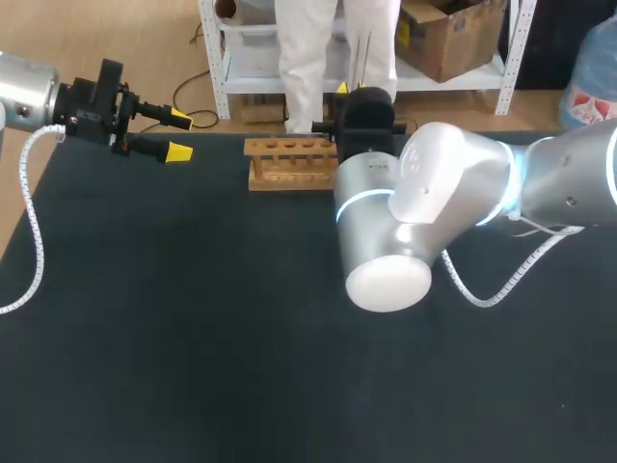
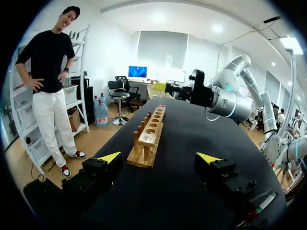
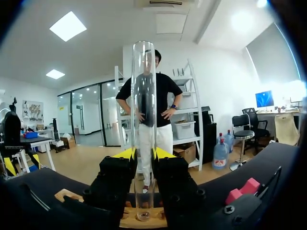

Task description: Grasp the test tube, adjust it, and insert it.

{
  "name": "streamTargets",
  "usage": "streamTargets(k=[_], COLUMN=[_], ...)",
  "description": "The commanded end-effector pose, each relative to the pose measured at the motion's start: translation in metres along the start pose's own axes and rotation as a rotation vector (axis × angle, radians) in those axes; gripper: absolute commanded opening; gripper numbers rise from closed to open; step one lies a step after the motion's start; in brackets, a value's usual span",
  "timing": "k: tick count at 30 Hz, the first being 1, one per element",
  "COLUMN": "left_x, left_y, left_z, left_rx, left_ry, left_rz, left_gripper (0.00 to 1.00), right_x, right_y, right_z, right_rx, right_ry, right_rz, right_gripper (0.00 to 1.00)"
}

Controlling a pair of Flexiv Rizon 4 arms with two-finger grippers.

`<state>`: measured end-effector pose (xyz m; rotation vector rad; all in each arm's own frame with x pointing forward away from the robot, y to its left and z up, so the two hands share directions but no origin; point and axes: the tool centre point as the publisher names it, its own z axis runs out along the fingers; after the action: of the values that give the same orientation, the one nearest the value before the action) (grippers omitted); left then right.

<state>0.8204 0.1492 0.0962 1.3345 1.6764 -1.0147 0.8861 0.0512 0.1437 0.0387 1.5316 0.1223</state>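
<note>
A clear glass test tube (image 3: 144, 120) stands upright between the yellow-tipped fingers of my right gripper (image 3: 144, 154), which is shut on its lower part. The tube's rounded bottom hangs just above the wooden rack (image 3: 139, 221). In the head view the rack (image 1: 289, 162) lies at the table's far edge, with my right gripper (image 1: 353, 90) at its right end and the tube (image 1: 365, 60) showing faintly above it. My left gripper (image 1: 180, 135) is held open to the left of the rack with nothing in it. From the left wrist the rack (image 2: 149, 136) runs lengthwise ahead of the open left gripper (image 2: 159, 157).
The black table (image 1: 193, 338) carries the rack and a pink-red object. My right arm's large silver elbow (image 1: 390, 241) hangs over the table's middle, with a white cable (image 1: 501, 280) looping beside it. The table's far edge runs right behind the rack.
</note>
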Motion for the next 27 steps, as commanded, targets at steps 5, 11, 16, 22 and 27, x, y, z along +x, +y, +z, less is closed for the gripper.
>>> streamTargets(k=[5, 11, 16, 22, 27], left_x=[0.001, 0.001, 0.001, 0.001, 0.001], left_y=[0.000, 0.000, 0.000, 0.000, 0.000], left_z=[0.000, 0.000, 0.000, 0.000, 0.000], left_rx=[0.000, 0.000, 0.000, 0.000, 0.000], left_ry=[-0.002, -0.002, -0.002, -0.002, -0.002], left_rz=[0.003, 0.003, 0.003, 0.003, 0.003], left_gripper=[1.00, 1.00, 1.00, 1.00, 1.00], right_x=[0.005, 0.011, 0.019, 0.030, 0.038], right_y=[-0.001, -0.002, -0.003, -0.002, -0.001], right_z=[0.005, 0.007, 0.009, 0.011, 0.011], right_rx=[-0.037, -0.035, -0.030, -0.034, -0.034], right_ry=[0.000, 0.005, 0.015, 0.037, 0.055], right_rz=[0.000, -0.002, 0.000, -0.001, 0.005], right_gripper=[0.00, 0.00, 0.00, 0.00, 0.00])
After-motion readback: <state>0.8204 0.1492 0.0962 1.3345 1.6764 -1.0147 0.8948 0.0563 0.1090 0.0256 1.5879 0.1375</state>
